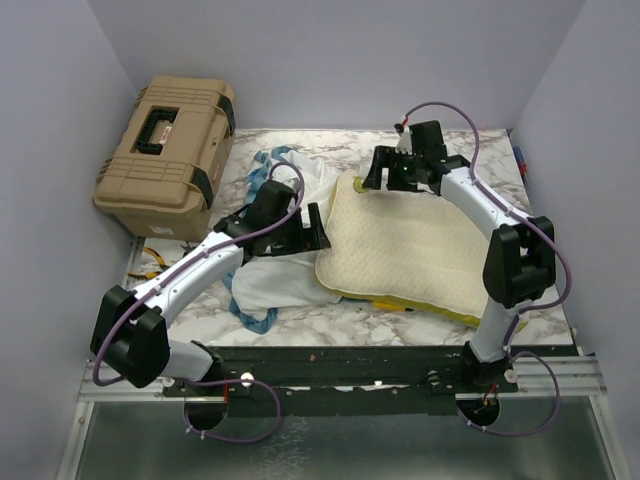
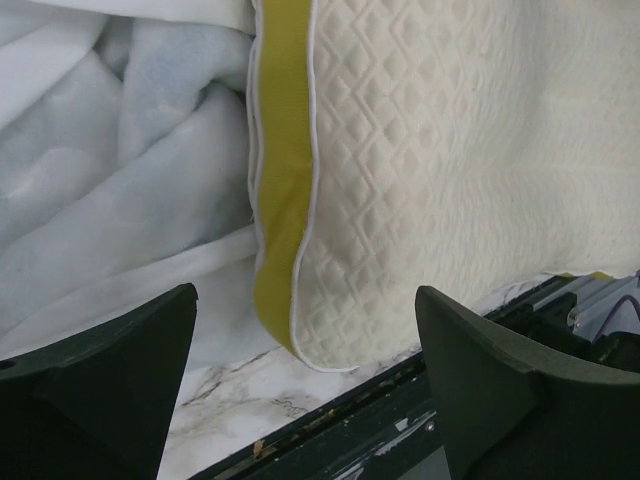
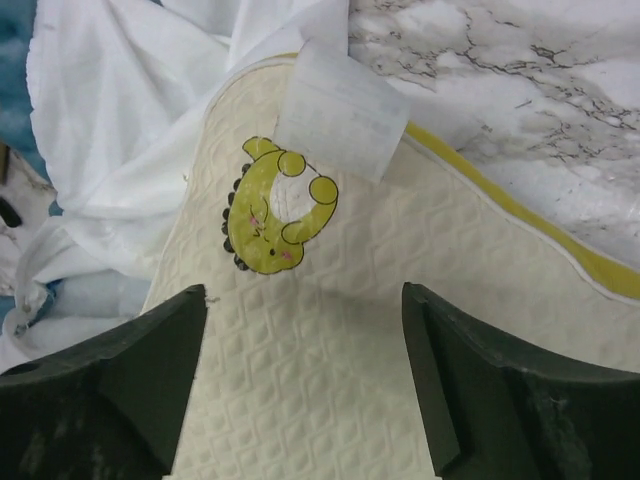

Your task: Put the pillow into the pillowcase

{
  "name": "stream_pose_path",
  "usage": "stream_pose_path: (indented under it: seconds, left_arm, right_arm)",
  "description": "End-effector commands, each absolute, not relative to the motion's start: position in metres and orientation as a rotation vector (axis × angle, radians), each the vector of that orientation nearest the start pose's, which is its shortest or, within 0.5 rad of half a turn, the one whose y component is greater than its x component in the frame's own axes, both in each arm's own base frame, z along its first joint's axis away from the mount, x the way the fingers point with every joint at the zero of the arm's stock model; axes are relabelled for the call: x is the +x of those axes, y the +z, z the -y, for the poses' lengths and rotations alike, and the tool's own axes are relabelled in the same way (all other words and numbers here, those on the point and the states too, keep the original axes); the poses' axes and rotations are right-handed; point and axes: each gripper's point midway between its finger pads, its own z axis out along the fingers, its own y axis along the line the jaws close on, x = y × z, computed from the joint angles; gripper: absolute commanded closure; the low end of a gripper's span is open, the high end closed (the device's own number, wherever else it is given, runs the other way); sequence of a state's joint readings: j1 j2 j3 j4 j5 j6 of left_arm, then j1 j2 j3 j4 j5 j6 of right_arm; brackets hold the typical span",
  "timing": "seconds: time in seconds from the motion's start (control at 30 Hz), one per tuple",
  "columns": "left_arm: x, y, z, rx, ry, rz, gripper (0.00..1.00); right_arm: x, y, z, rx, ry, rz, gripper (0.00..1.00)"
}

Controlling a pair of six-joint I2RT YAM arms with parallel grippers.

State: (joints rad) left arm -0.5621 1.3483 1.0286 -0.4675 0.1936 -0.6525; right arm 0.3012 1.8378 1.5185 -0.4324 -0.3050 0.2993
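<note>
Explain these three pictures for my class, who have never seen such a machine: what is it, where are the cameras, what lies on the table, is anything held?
This is a robot: two arms bolted to the near edge of a marble table, each ending in a two-finger gripper. The wide picture looks down from above and behind. The other two come from cameras on the wrists, so the dark shapes at the bottom are gripper fingers. On the table lie a cream pillow and, beside it, a crumpled pillowcase; a tan box stands at the far left. The left gripper and the right gripper both hover open over the pillow's edges, holding nothing.
</note>
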Motion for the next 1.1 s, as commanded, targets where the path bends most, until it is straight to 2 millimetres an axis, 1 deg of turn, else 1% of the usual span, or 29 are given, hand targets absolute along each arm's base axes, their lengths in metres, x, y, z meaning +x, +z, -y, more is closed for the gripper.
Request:
stream_pose_path:
  seconds: [0.0,0.07,0.13,0.17,0.23,0.3,0.37,0.43,0.5,0.6,0.67,0.7,0.73,0.77,0.8,0.87,0.9,0.93,0.97,1.0,1.07]
  left_arm:
    - [0.272,0.172,0.266,0.026,-0.858,-2.445,0.1]
    - [0.266,0.17,0.271,0.031,-0.864,-2.451,0.1]
    - [0.262,0.169,0.274,0.029,-0.87,-2.451,0.1]
    - [0.26,0.168,0.274,0.028,-0.873,-2.452,0.1]
    - [0.255,0.166,0.277,0.021,-0.886,-2.457,0.1]
    - [0.25,0.165,0.28,0.019,-0.899,-2.463,0.1]
    - [0.243,0.163,0.283,0.012,-0.912,-2.471,0.1]
    - [0.236,0.161,0.287,0.004,-0.931,-2.487,0.1]
    - [0.227,0.158,0.293,-0.002,-0.95,-2.506,0.12]
    - [0.209,0.152,0.305,0.01,-0.985,-2.547,0.15]
    - [0.197,0.147,0.315,0.036,-1.012,-2.572,0.18]
    - [0.191,0.142,0.318,0.047,-1.012,-2.589,0.19]
    - [0.188,0.134,0.319,0.047,-1.0,-2.611,0.21]
    - [0.186,0.125,0.317,0.038,-0.977,-2.636,0.24]
    - [0.186,0.116,0.315,0.026,-0.949,-2.658,0.27]
    - [0.189,0.097,0.308,-0.005,-0.871,-2.685,0.3]
    - [0.193,0.09,0.305,-0.019,-0.83,-2.691,0.31]
    - [0.198,0.083,0.303,-0.032,-0.796,-2.694,0.33]
    - [0.202,0.079,0.302,-0.044,-0.769,-2.695,0.35]
    - [0.207,0.075,0.302,-0.053,-0.75,-2.697,0.37]
    - [0.218,0.074,0.308,-0.045,-0.733,-2.686,0.38]
  right_arm:
    - [0.46,0.179,-0.212,-0.237,0.675,-2.277,0.12]
    - [0.47,0.181,-0.22,-0.309,0.704,-2.259,0.07]
    - [0.481,0.178,-0.229,-0.376,0.728,-2.259,0.04]
    - [0.487,0.166,-0.232,-0.397,0.742,-2.276,0.01]
    - [0.496,0.155,-0.24,-0.43,0.775,-2.285,0.0]
    - [0.505,0.132,-0.242,-0.441,0.774,-2.338,0.0]
    - [0.508,0.111,-0.244,-0.465,0.794,-2.39,0.0]
    - [0.501,0.094,-0.247,-0.491,0.842,-2.437,0.0]
    - [0.488,0.084,-0.25,-0.516,0.92,-2.464,0.0]
    - [0.466,0.081,-0.253,-0.538,1.03,-2.474,0.01]
    - [0.455,0.086,-0.255,-0.526,1.103,-2.462,0.04]
    - [0.45,0.088,-0.256,-0.523,1.133,-2.454,0.09]
    - [0.446,0.09,-0.258,-0.523,1.17,-2.448,0.17]
    - [0.443,0.092,-0.258,-0.525,1.188,-2.444,0.29]
    - [0.441,0.094,-0.257,-0.529,1.202,-2.449,0.42]
    - [0.436,0.102,-0.257,-0.532,1.24,-2.448,0.73]
    - [0.434,0.107,-0.255,-0.524,1.232,-2.453,0.85]
    - [0.434,0.116,-0.252,-0.518,1.226,-2.45,0.93]
    - [0.432,0.126,-0.251,-0.522,1.225,-2.435,0.98]
    - [0.431,0.136,-0.248,-0.515,1.195,-2.427,0.99]
    - [0.428,0.16,-0.242,-0.488,1.122,-2.411,1.0]
